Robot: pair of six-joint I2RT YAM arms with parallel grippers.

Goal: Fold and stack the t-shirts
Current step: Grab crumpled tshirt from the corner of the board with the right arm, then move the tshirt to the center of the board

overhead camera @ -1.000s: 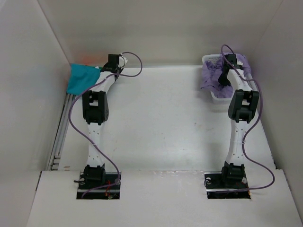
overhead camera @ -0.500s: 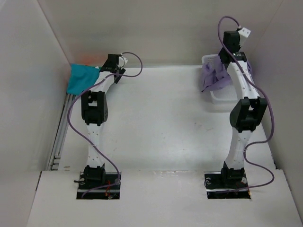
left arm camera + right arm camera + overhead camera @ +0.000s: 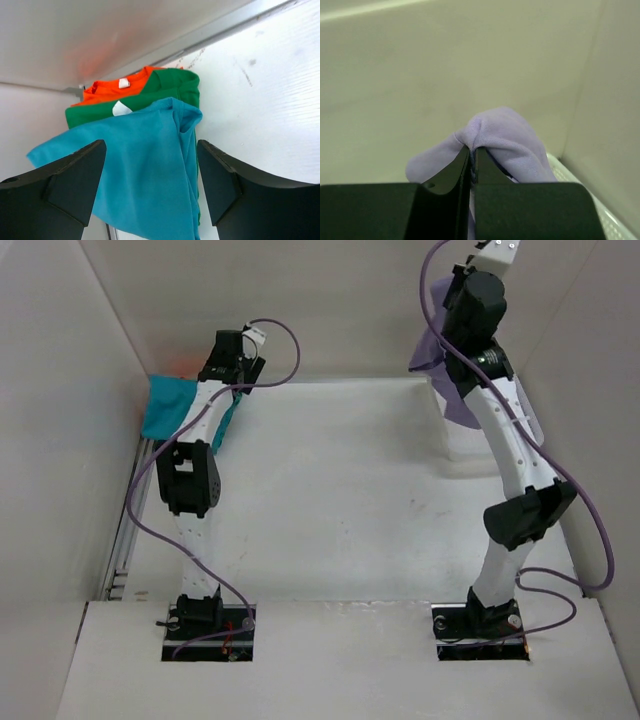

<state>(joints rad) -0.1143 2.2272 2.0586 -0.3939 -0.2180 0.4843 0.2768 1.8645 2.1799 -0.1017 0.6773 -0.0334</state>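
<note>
White table [image 3: 330,500]; left gripper [image 3: 150,148] spread wide above teal shirt [image 3: 142,185], empty; right gripper [image 3: 471,151] clamped on lavender shirt [image 3: 505,135].

Open table [image 3: 330,490] mid-span — t-shirt stack [image 3: 165,408] far left, basket [image 3: 602,214] far right, walls [image 3: 60,390] close

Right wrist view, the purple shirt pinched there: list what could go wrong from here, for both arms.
1. The right gripper grips the lavender shirt by one small bunched fold, and the rest hangs high over the table; it could slip free and drop in a heap.
2. The open left gripper hovers well above the teal shirt, which lies skewed on the green shirt and orange shirt; a finger could snag it on coming down again and pull the stack apart.
</note>
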